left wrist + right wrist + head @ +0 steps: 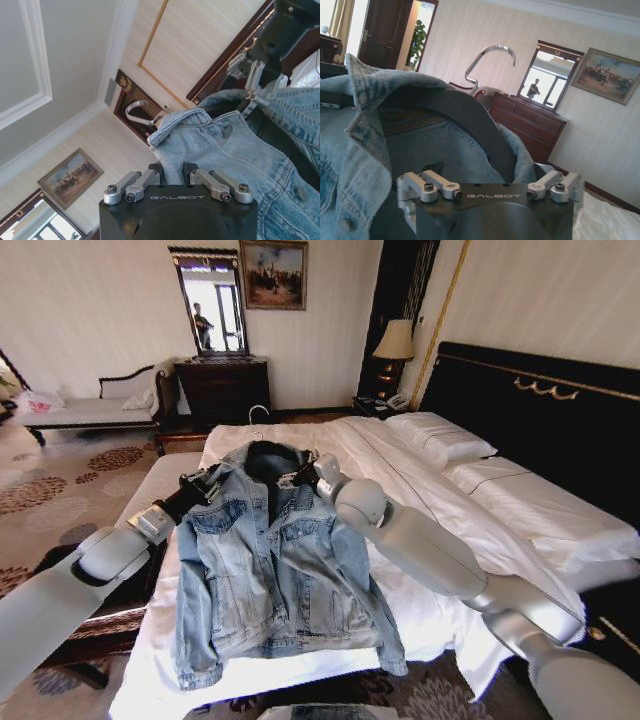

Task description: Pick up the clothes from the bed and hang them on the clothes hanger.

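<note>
Denim jacket around black hanger

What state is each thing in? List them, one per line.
denim jacket: held up by one shoulder, front open, hanger inside collar
hanger: inside jacket, hook sticking out above collar
left gripper: shut on jacket shoulder
right gripper: open around jacket and hanger
bed: made

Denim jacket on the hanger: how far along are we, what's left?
Done: the light blue faded denim jacket is lifted off the white-sheeted bed, with the slim black hanger already inside its collar, metal hook above. In hand: the left pincer grips a shoulder, holding it up. Left: hanging the hook on something; I see no rail here.
</note>
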